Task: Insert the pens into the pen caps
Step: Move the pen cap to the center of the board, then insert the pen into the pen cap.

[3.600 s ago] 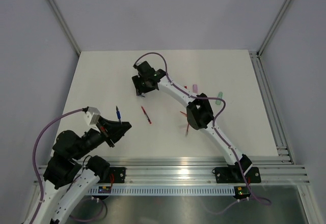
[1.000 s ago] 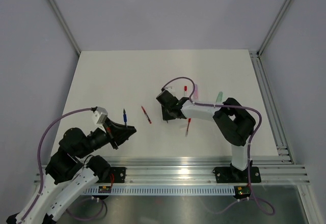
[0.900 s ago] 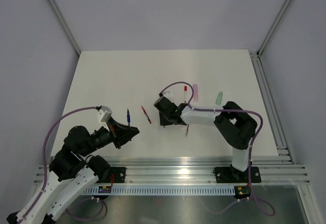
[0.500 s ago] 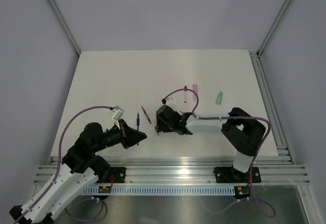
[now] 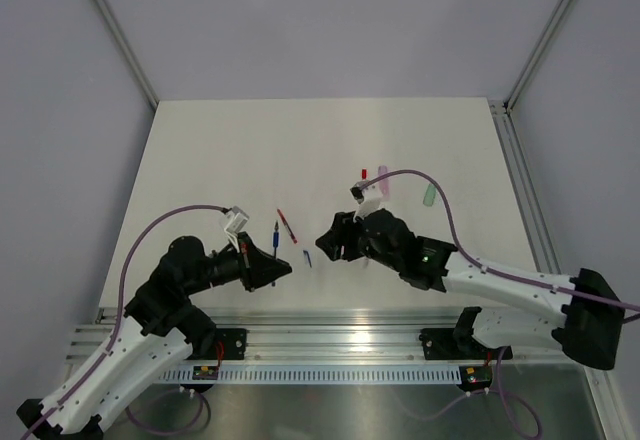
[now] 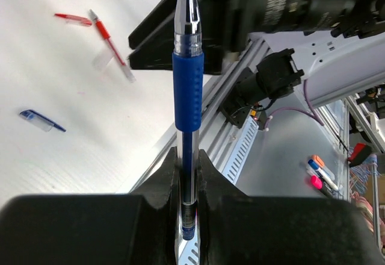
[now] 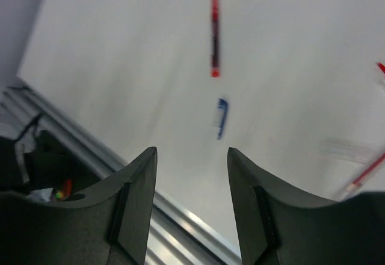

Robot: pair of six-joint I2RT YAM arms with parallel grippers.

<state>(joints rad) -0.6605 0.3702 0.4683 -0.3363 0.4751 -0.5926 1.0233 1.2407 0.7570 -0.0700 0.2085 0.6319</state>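
My left gripper (image 5: 272,266) is shut on a blue pen (image 5: 276,232) with a clear barrel; in the left wrist view the pen (image 6: 187,84) stands straight out between the fingers, tip outward. A small blue pen cap (image 5: 307,257) lies on the table between the two grippers. It also shows in the left wrist view (image 6: 41,120) and in the right wrist view (image 7: 220,115). My right gripper (image 5: 326,239) is open and empty, just right of the cap; its jaws (image 7: 191,153) stand wide apart above the table near the front edge. A red pen (image 5: 287,226) lies beside the blue pen.
A red piece (image 5: 364,173), a pink pen (image 5: 380,188) and a green pen (image 5: 430,195) lie farther back on the right. Another red pen (image 7: 364,177) shows at the right wrist view's edge. The aluminium rail (image 5: 350,315) runs along the table's front edge.
My left gripper has moved right with the blue pen. The right arm has swung up and toward the front, and the blue cap now shows on the table beside its open gripper.
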